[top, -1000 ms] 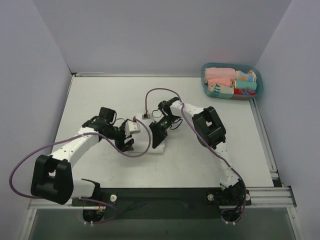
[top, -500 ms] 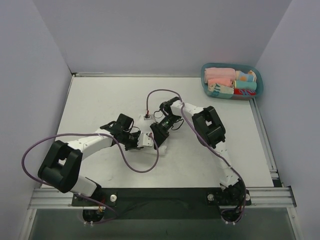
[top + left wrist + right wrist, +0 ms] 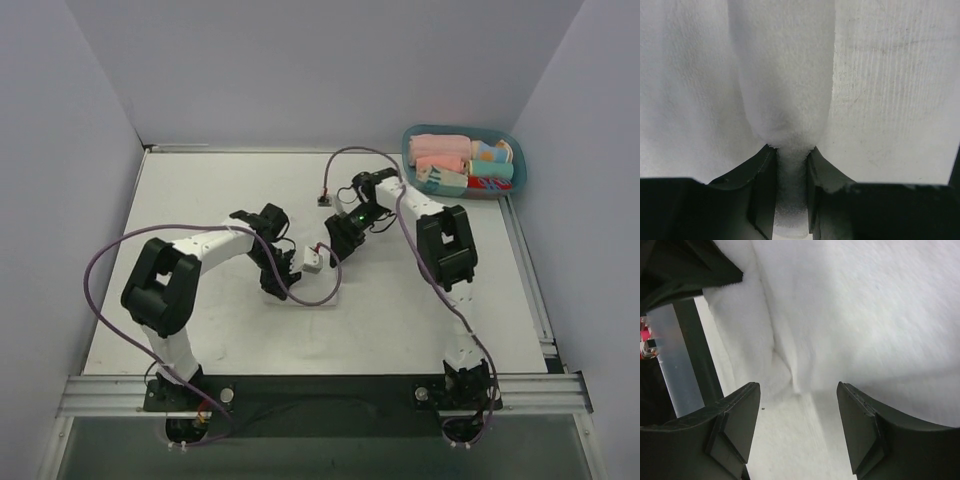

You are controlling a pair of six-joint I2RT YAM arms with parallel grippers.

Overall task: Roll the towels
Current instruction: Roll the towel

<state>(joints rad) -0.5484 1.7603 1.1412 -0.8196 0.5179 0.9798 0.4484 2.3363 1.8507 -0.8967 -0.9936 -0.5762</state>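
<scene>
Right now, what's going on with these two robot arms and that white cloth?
Both arms are working on a white towel in the middle of the table. The left gripper is pinching a raised fold of it. The right gripper hovers close over the cloth with its jaws apart, holding nothing. The towel does not look fully rolled yet. A blue basket at the far right corner holds rolled coloured towels.

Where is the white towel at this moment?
In the top view the towel lies mid-table, in front of both arms. The left gripper pinches a fold on its left side, and the right gripper is open at its far right.
</scene>
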